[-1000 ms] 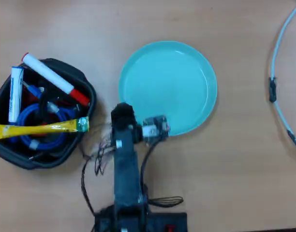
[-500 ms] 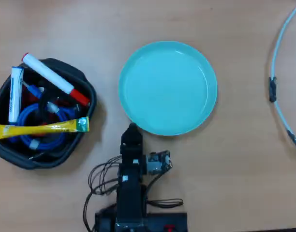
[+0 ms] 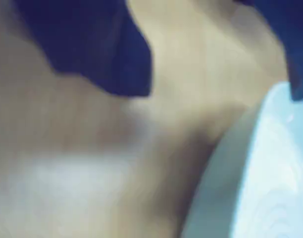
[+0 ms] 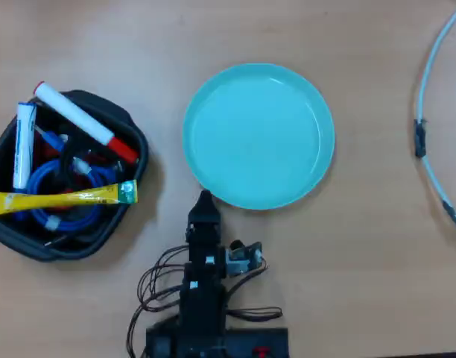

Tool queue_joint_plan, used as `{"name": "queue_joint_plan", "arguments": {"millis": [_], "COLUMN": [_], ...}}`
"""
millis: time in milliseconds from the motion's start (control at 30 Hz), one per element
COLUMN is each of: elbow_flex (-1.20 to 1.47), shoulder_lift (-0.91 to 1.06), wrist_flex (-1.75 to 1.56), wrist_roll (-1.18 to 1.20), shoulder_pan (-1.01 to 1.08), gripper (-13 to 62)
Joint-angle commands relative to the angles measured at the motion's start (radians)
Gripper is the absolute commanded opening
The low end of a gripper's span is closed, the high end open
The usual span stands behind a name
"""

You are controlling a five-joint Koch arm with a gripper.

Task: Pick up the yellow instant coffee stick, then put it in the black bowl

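Note:
In the overhead view the yellow instant coffee stick (image 4: 60,198) lies flat across the black bowl (image 4: 135,134) at the left, resting on the bowl's contents, its green end to the right and its other end over the left rim. My gripper (image 4: 204,200) is to the right of the bowl, just off the lower-left edge of the teal plate, and holds nothing. In the blurred wrist view the gripper (image 3: 221,94) shows as two dark blue jaws standing apart over bare table. The stick and bowl do not show there.
The round teal plate (image 4: 213,89) sits at the table's middle and shows pale at the right of the wrist view (image 3: 270,173). The bowl also holds a white marker with a red end (image 4: 83,121), a white tube (image 4: 23,145) and blue cable (image 4: 71,216). A grey cable (image 4: 429,97) curves along the right.

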Motion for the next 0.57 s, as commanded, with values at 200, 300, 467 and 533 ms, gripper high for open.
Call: {"name": "queue_joint_plan", "arguments": {"millis": [200,300,467,533], "elbow_flex": [0.021,0.021,0.021,0.021], "shoulder_lift": [0.081,0.081,0.081,0.081], "wrist_flex": [0.086,0.095,0.095,0.095], "wrist_roll": [0.018,0.018,0.018,0.018], "shoulder_pan": [-0.003,-0.003,-0.003,-0.003], "gripper": [28.8,28.8,28.8,28.8]}}
